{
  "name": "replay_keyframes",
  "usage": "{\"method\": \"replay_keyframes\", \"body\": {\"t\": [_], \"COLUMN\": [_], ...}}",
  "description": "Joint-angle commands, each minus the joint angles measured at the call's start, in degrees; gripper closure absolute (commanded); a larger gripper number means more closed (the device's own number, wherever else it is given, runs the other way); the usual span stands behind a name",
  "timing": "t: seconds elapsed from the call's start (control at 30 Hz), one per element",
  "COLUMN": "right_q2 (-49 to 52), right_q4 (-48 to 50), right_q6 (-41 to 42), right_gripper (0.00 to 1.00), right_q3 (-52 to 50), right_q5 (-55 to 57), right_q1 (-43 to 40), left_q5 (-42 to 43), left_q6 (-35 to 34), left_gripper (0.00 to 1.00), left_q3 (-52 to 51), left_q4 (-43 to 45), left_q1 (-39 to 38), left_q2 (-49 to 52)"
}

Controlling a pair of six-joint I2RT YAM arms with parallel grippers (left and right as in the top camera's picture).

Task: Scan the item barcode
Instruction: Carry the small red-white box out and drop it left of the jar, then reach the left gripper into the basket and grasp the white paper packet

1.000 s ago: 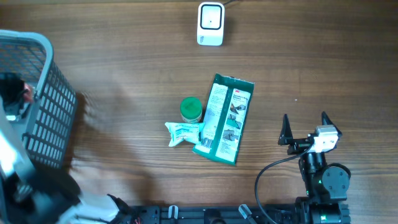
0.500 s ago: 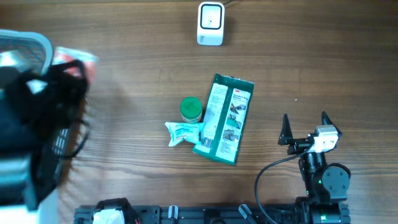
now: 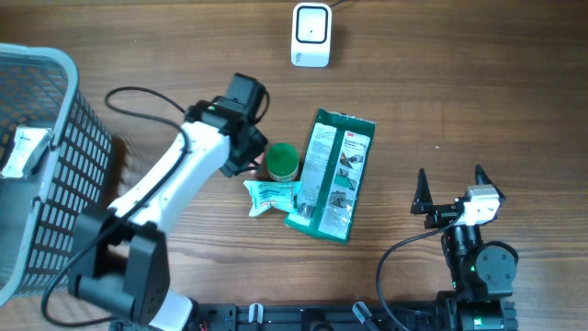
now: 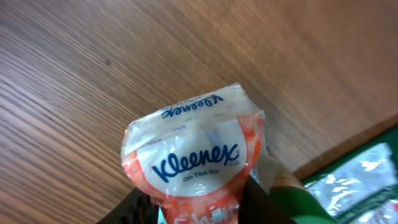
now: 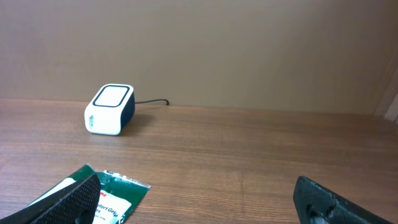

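**Left hand (image 3: 250,154) gripping, right hand (image 3: 450,179) spread wide**

Overhead: the white left arm stretches from the lower left corner across the brown wooden bench (image 3: 496,83). Its dark hand hangs just left of a small bottle with a round green cap (image 3: 282,162). What that hand carries is hidden beneath it from this angle. A flat green-and-white cardboard package (image 3: 333,175) lies to the right of the bottle. A crumpled white-and-green plastic packet (image 3: 269,197) lies just below the bottle and touches the package's lower left edge. A small white box-shaped barcode scanner (image 3: 310,35) stands at the far edge of the bench, well apart from the left hand. A grey plastic mesh basket (image 3: 78,156) sits at the left edge with a white item (image 3: 20,152) inside. The right hand sits near the lower right, well apart from all the goods. It holds nothing and its black fingers are splayed.

Left wrist: an orange-and-white plastic Kleenex tissue pack (image 4: 196,155) fills the middle of the view. The two dark fingers (image 4: 140,208) press on its lower sides, pinching it. Wood grain shows behind it, and a corner of the green package shows at the lower right.

Right wrist: the scanner stands on the bench ahead and to the left, with a black cable trailing from its rear. A corner of the green package shows at the lower left. The two black fingers sit in the bottom corners, far apart.
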Motion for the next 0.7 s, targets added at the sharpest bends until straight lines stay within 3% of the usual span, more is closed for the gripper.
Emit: {"method": "replay_keyframes", "body": {"t": [0.0, 0.03, 0.2, 0.33, 0.43, 0.5, 0.67], "right_q2": [-0.28, -0.31, -0.31, -0.28, -0.28, -0.31, -0.28], "right_q4": [0.13, 0.13, 0.15, 0.15, 0.13, 0.15, 0.15], "right_q6": [-0.74, -0.74, -0.76, -0.74, -0.76, -0.74, -0.74], "right_gripper": [0.00, 0.00, 0.00, 0.00, 0.00, 0.00, 0.00], "right_q3": [-0.07, -0.07, -0.07, -0.07, -0.07, -0.07, -0.07], "right_q5": [-0.70, -0.70, -0.70, -0.70, -0.70, -0.70, -0.70], "right_q1": [0.17, 0.17, 0.17, 0.17, 0.17, 0.17, 0.17], "left_q5": [-1.66, -1.73, -2.91, -14.56, -21.53, -20.72, -16.72], "left_q6": [-2.29, -2.19, 7.13, 8.50, 7.43, 3.74, -13.33], "left_gripper": [0.09, 0.00, 0.00, 0.00, 0.00, 0.00, 0.00], "left_q3": [0.44, 1.60, 14.69, 27.85, 29.20, 29.18, 27.10], "left_q4": [0.79, 0.22, -6.60, -13.51, -12.94, -14.47, -19.28], "left_q1": [0.79, 1.73, 9.49, 19.32, 28.65, 37.11, 56.08], "left_q2": [-0.79, -2.08, -10.36, -16.57, -20.52, -21.33, -18.03]}}
